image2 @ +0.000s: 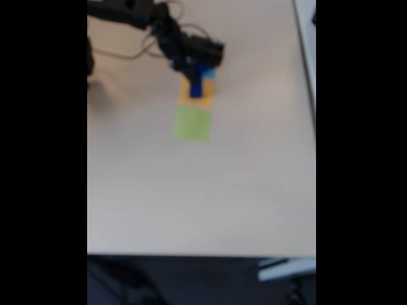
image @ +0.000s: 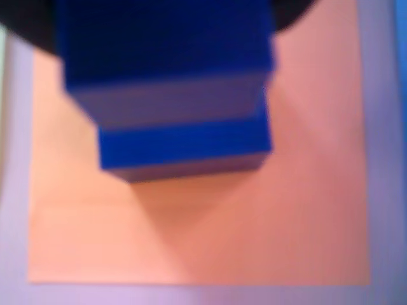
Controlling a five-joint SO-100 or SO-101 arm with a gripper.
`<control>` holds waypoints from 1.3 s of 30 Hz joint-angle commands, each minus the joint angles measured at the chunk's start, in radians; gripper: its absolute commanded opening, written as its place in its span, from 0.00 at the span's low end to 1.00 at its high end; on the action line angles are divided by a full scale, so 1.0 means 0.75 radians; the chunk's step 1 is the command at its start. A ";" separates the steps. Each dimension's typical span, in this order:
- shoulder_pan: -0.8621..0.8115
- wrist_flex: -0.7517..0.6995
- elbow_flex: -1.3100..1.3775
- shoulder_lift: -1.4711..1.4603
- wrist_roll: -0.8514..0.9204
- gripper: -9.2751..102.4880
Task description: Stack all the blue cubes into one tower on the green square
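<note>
In the wrist view a stack of blue cubes (image: 178, 114) stands over the orange square (image: 203, 229), stepped, with the nearest cube filling the top of the picture. My gripper (image: 165, 25) has dark parts against both sides of that top cube and looks shut on it. In the fixed view the gripper (image2: 198, 67) hangs over the blue cubes (image2: 196, 86) on the orange square (image2: 194, 96). The green square (image2: 193, 123) lies bare just in front of the orange one. Everything is blurred.
A light-blue square (image2: 208, 75) shows behind the orange one, partly under the arm (image2: 146, 16). Cables trail at the table's back left. The pale table (image2: 203, 197) stretches wide in front of the squares, with its edge at the right.
</note>
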State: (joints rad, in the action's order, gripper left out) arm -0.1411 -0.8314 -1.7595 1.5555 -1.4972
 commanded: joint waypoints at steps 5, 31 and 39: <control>0.008 -0.002 0.125 0.014 -0.016 0.10; 0.002 0.090 0.008 -0.029 -0.065 0.10; 0.006 0.121 -0.033 -0.025 -0.080 0.09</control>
State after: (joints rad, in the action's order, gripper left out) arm -0.1381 -0.7701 -1.7871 1.5263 -1.5463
